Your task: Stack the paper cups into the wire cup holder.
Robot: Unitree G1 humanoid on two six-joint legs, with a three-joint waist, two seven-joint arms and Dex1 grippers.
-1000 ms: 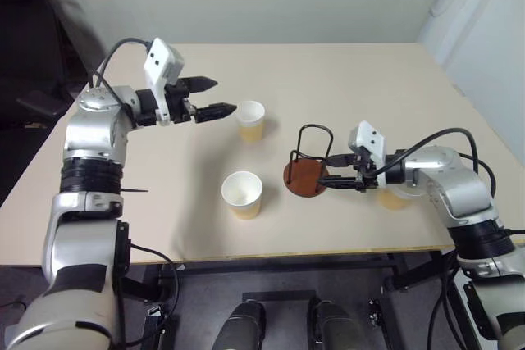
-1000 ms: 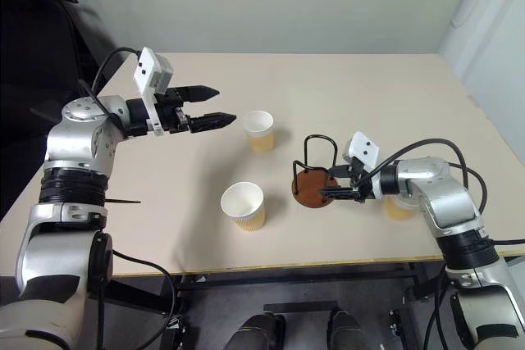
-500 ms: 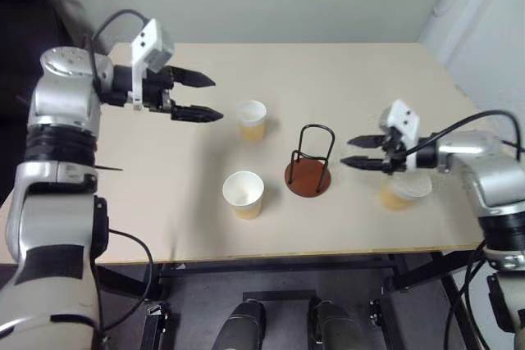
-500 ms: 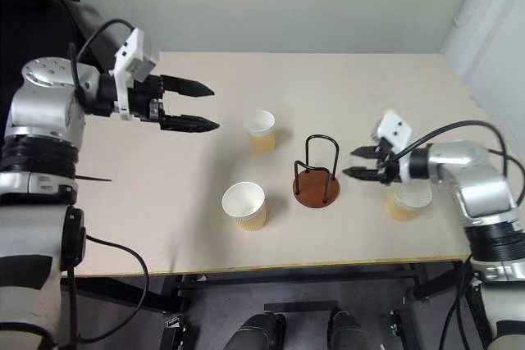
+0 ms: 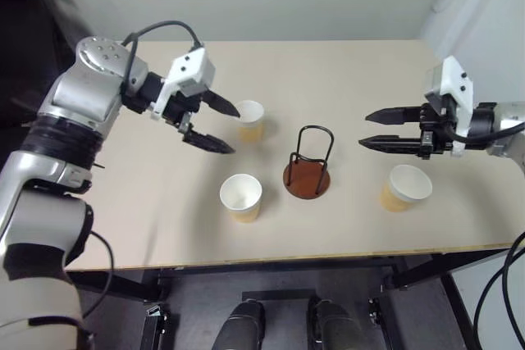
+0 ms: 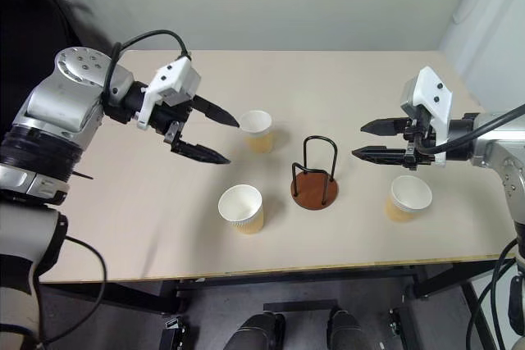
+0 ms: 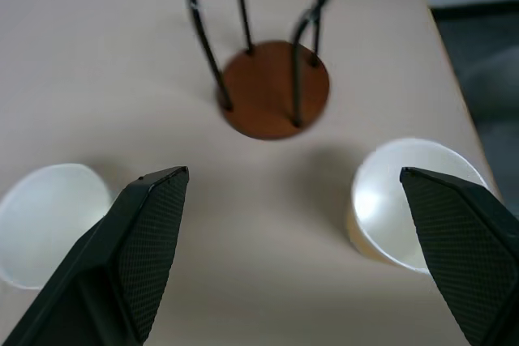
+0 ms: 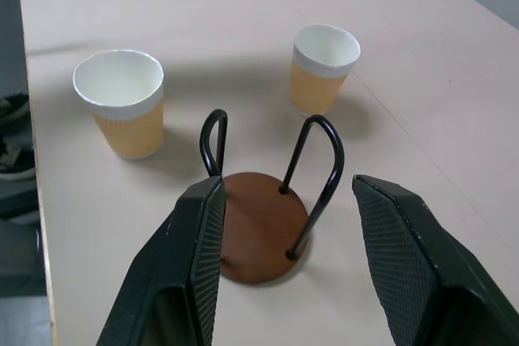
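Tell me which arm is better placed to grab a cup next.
Probably left: the left gripper hangs open beside the far cup. The right gripper, also open, hangs above and left of its nearest cup.

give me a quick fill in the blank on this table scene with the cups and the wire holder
1. The number of tapered paper cups standing on the table is ____.
2. The wire cup holder with the round reddish-brown base holds ____ cups.
3. The left gripper is open and its fingers hold ____.
4. All the cups stand with their mouths facing ____.

Missing words: three; no; nothing; up
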